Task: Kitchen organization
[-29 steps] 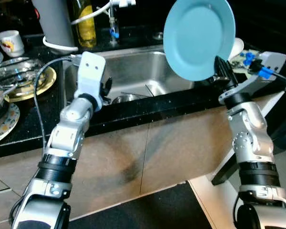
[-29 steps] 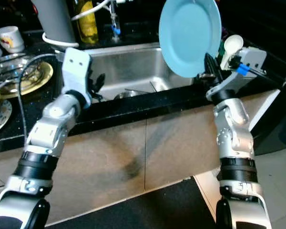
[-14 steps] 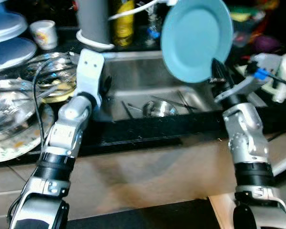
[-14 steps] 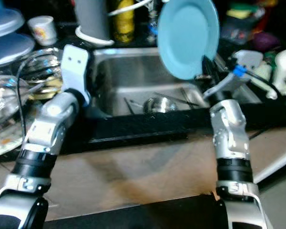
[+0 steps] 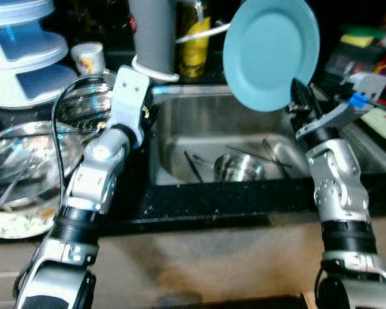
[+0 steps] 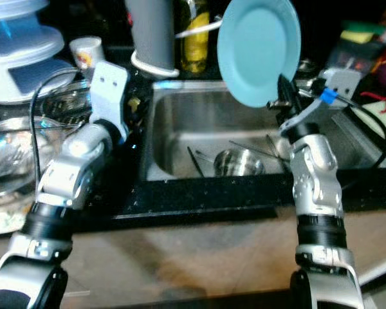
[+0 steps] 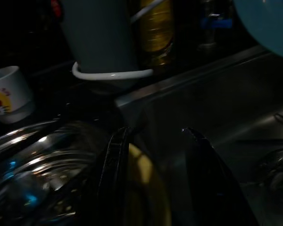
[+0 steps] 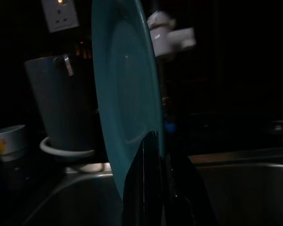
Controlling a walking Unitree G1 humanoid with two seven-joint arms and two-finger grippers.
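A light blue plate (image 5: 270,53) stands on edge in the air above the steel sink (image 5: 180,122), held at its lower rim by my right gripper (image 5: 297,98), which is shut on it. In the right wrist view the plate (image 8: 125,108) is pinched between the two black fingers (image 8: 144,183). My left gripper (image 7: 155,174) is open over the counter at the sink's left rim, above a yellow plate (image 7: 146,188) and glass bowls (image 5: 83,106). Its fingers (image 7: 113,169) hold nothing.
In the sink lie a small steel bowl (image 5: 239,168) and some utensils (image 5: 194,166). Glass bowls (image 5: 22,154) and a patterned plate (image 5: 16,225) crowd the left counter. Behind stand a grey cylinder (image 5: 153,32), a yellow bottle (image 5: 198,35), a small white cup (image 5: 90,58) and stacked blue-white containers (image 5: 22,55).
The camera has moved closer and tilted up, so the sink and back counter show more. The right gripper still holds the plate upright; the left gripper stays at the sink's left rim.
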